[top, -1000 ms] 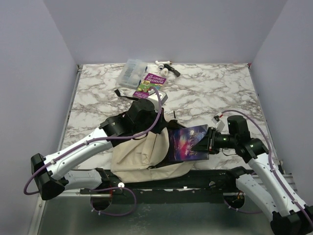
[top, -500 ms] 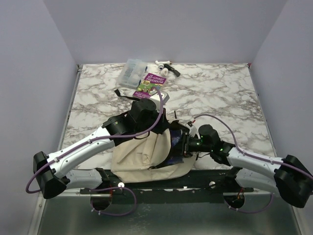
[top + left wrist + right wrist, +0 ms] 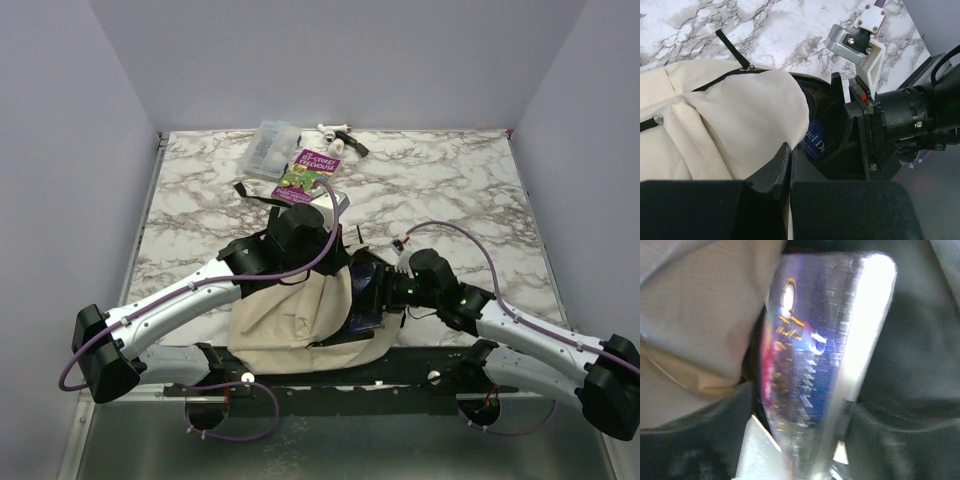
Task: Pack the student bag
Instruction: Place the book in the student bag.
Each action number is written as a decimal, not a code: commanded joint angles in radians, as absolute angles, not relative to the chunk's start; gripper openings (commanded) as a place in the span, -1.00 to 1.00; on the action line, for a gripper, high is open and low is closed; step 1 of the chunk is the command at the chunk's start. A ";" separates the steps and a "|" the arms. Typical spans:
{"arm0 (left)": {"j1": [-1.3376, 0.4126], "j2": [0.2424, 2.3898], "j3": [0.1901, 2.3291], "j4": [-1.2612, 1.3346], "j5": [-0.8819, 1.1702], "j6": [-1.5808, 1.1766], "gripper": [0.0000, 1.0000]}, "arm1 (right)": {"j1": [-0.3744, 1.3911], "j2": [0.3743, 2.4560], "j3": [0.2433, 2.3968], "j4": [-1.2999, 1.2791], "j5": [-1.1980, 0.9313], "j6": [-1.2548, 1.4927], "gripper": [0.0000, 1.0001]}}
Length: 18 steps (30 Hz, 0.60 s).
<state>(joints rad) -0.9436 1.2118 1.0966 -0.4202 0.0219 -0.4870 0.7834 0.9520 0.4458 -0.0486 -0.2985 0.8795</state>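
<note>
The beige student bag [image 3: 290, 315] lies at the near table edge, its black-lined mouth facing right. My left gripper [image 3: 335, 265] is shut on the upper fabric edge of that mouth [image 3: 789, 147] and holds it up. A dark blue book [image 3: 365, 295] stands on edge, partly inside the opening [image 3: 816, 145]. The right gripper [image 3: 385, 290] is at the mouth, open, a finger on each side of the book's spine [image 3: 810, 355]. The right wrist view is blurred, with a thin dark gap between the left finger [image 3: 755, 450] and the book. Beige bag fabric [image 3: 695, 305] fills its left side.
A purple paperback [image 3: 308, 172], a clear plastic case [image 3: 268, 148] and small white and black items [image 3: 338, 135] lie at the back of the marble table. A white box [image 3: 335, 203] sits just behind the left wrist. A black strap [image 3: 250, 192] trails left of it.
The right arm swung left and carried the blue book from beside the bag into its mouth. Its jaws stand wider now. The left gripper kept its hold on the bag's edge.
</note>
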 commanded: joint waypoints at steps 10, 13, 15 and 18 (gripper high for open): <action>-0.937 1.194 1.043 -0.335 0.047 -0.491 -1.00 | 0.933 1.201 0.351 0.636 -0.092 1.200 -0.99; -0.937 1.200 1.043 -0.334 0.028 -0.472 -1.00 | 0.994 1.312 0.360 0.693 -0.031 1.232 -0.72; -0.937 1.200 1.045 -0.336 0.021 -0.463 -1.00 | 0.994 1.337 0.382 0.618 -0.025 1.207 -0.24; -0.937 1.199 1.039 -0.337 0.015 -0.462 -1.00 | 0.991 1.308 0.397 0.448 -0.006 1.141 0.21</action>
<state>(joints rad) -0.9432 1.2079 1.0504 -0.3546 0.0338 -0.4812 0.9894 1.3239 0.3634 0.5545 -0.1146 1.2026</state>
